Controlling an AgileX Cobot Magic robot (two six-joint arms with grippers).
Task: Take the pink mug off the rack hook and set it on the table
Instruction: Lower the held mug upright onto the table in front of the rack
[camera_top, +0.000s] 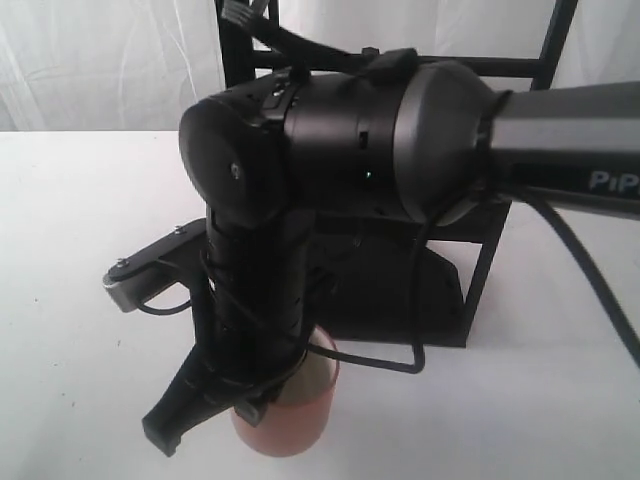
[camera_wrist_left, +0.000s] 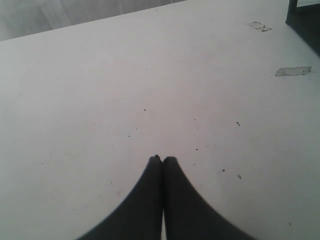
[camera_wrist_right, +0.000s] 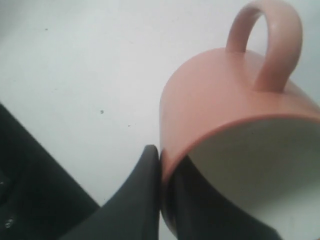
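Note:
The pink mug (camera_top: 297, 425) hangs from my right gripper (camera_top: 262, 398) low over the white table (camera_top: 80, 200), in front of the black rack (camera_top: 485, 265). In the right wrist view the mug (camera_wrist_right: 220, 95) shows its loop handle and cream inside. My right gripper (camera_wrist_right: 162, 160) is shut on its rim, one finger outside and one inside. Whether the mug's base touches the table cannot be told. The rack hook is hidden behind my arm. My left gripper (camera_wrist_left: 163, 159) is shut on nothing above bare table (camera_wrist_left: 100, 90).
My right arm (camera_top: 400, 140) fills the middle of the exterior view and hides most of the rack. Its cable (camera_top: 590, 290) loops to the right. Two scraps of clear tape (camera_wrist_left: 292, 71) lie near the rack's foot (camera_wrist_left: 306, 22).

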